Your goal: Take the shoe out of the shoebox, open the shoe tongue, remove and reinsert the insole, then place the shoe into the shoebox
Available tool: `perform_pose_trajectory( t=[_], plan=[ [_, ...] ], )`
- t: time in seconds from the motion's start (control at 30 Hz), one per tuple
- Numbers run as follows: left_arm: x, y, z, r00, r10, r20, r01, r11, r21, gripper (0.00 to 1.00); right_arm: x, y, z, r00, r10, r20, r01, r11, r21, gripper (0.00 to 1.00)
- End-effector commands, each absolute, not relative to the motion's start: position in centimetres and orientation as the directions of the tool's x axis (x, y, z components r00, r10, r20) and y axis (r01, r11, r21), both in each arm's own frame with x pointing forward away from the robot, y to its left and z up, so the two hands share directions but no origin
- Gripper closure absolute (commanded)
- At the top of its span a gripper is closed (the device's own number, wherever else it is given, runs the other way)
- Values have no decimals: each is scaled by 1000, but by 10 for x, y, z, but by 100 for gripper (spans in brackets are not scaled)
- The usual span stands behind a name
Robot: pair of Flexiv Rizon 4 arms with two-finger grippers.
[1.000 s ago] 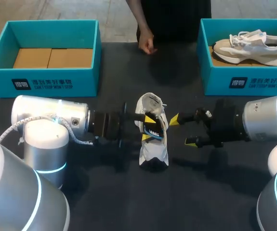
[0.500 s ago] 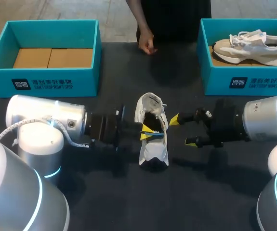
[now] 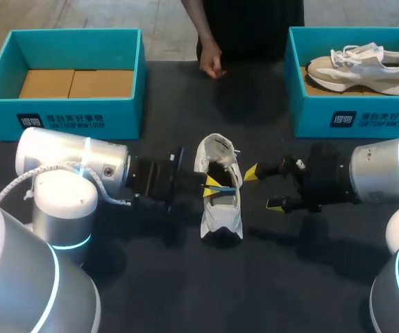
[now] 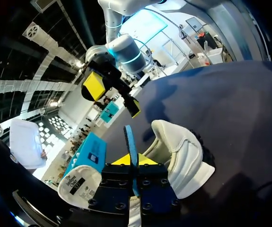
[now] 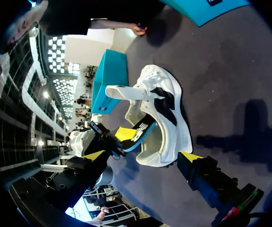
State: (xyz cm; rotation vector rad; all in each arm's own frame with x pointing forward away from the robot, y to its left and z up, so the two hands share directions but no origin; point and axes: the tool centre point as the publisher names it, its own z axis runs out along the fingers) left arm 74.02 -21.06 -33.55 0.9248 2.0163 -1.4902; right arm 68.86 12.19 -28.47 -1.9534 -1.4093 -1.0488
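Left gripper: its fingers are closing tight on the blue insole, the thin edge running up between the two pads.
Insole: it is standing partly out of the shoe's mouth, its far end tucked inside, beyond the fingertips.
Shoe: it is lying on the table right at the left fingertips, with nothing pinning it down.
Right gripper: it is hanging with its fingers apart, just beside the shoe and apparently touching nothing.
Risk, dragging: if the insole is sticking inside, the pull is likely dragging or tipping the whole shoe toward the left fingers, since nothing is bracing it.
Risk, slipping: the pinch is sitting on a narrow edge, so the insole may be sliding out from between the pads.
Risk, folding: on the way back in, the soft insole could be buckling against the heel, or catching on the tongue drooping over the opening.
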Motion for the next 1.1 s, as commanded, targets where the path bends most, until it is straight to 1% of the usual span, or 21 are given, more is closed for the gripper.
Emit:
perform_pose_trajectory(
  t=[0.03, 0.17, 0.2, 0.23, 0.27, 0.3, 0.37, 0.53, 0.63, 0.67, 0.7, 0.73, 1.1],
  plan=[
    [740, -214, -342, -676, 239, -697, 737, 194, -648, 100, 688, 124, -284, 166, 553, 816, 942, -334, 35, 0],
    [738, -216, -341, -680, 232, -695, 733, 187, -654, 100, 688, 124, -284, 166, 553, 816, 942, -334, 35, 0],
    [736, -217, -336, -674, 224, -703, 738, 177, -651, 71, 688, 124, -284, 166, 553, 816, 942, -334, 35, 0],
    [736, -216, -334, -674, 223, -704, 738, 177, -651, 64, 688, 124, -284, 166, 553, 816, 942, -334, 35, 0],
    [736, -216, -334, -674, 223, -704, 738, 177, -651, 64, 688, 124, -284, 166, 553, 816, 942, -334, 35, 0],
    [733, -213, -328, -669, 220, -710, 743, 177, -645, 61, 688, 124, -284, 166, 553, 816, 942, -334, 35, 0],
    [733, -212, -326, -668, 220, -711, 744, 178, -644, 61, 688, 124, -284, 166, 553, 816, 942, -334, 35, 0],
    [725, -204, -316, -656, 236, -717, 755, 179, -631, 69, 688, 124, -284, 166, 553, 816, 942, -334, 35, 0],
    [722, -203, -316, -655, 241, -716, 755, 178, -631, 81, 688, 124, -284, 166, 553, 816, 942, -334, 35, 0],
    [722, -203, -316, -655, 241, -716, 755, 178, -631, 81, 688, 124, -284, 166, 553, 816, 942, -334, 35, 0],
    [720, -205, -318, -661, 246, -709, 750, 175, -638, 95, 688, 124, -284, 166, 553, 816, 942, -334, 35, 0],
    [720, -206, -320, -664, 248, -705, 747, 171, -643, 100, 688, 124, -284, 166, 553, 816, 942, -334, 35, 0],
    [733, -207, -337, -675, 276, -684, 736, 186, -651, 100, 688, 124, -284, 166, 553, 816, 942, -334, 35, 0]
  ],
)
